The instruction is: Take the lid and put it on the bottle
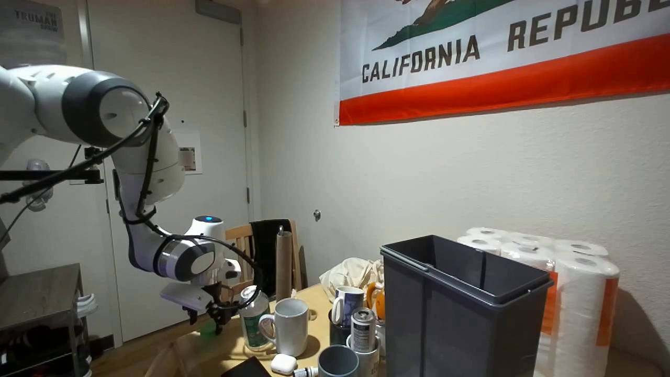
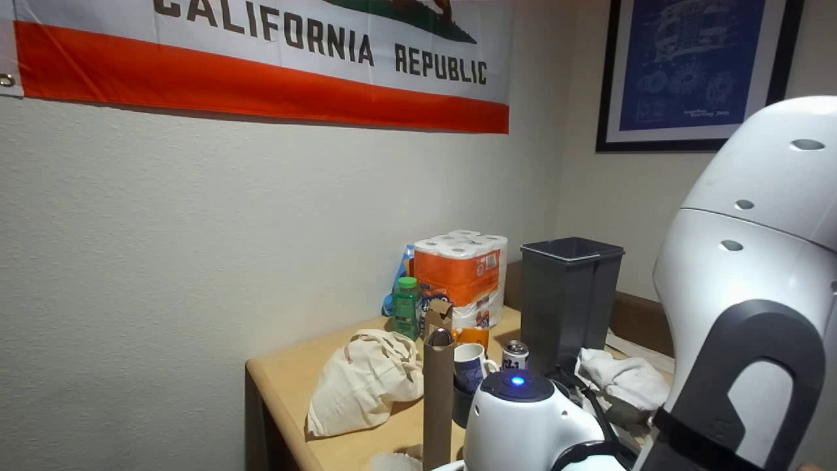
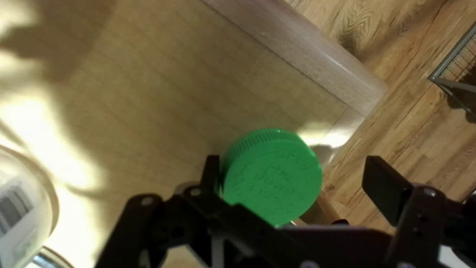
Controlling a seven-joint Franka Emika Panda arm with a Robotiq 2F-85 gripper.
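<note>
The lid (image 3: 273, 178) is a round green ribbed cap with raised lettering, at the table's corner in the wrist view. It also shows small and bright green in an exterior view (image 1: 208, 329), just below the fingers. My gripper (image 3: 292, 178) is open around it. The left finger is close beside the lid, and a gap separates the lid from the right finger. In an exterior view the gripper (image 1: 205, 320) hangs low at the table's end. The bottle (image 1: 255, 324), pale with a green label, stands upright beside the gripper. Part of it shows at the wrist view's left edge (image 3: 22, 208).
A white mug (image 1: 292, 327) stands right beside the bottle. A cardboard tube (image 1: 283, 267) stands behind. Further along are a can (image 1: 363, 330), a grey mug (image 1: 338, 361) and the dark bin (image 1: 466, 314). The table's edge (image 3: 316, 48) drops to the wood floor near the lid.
</note>
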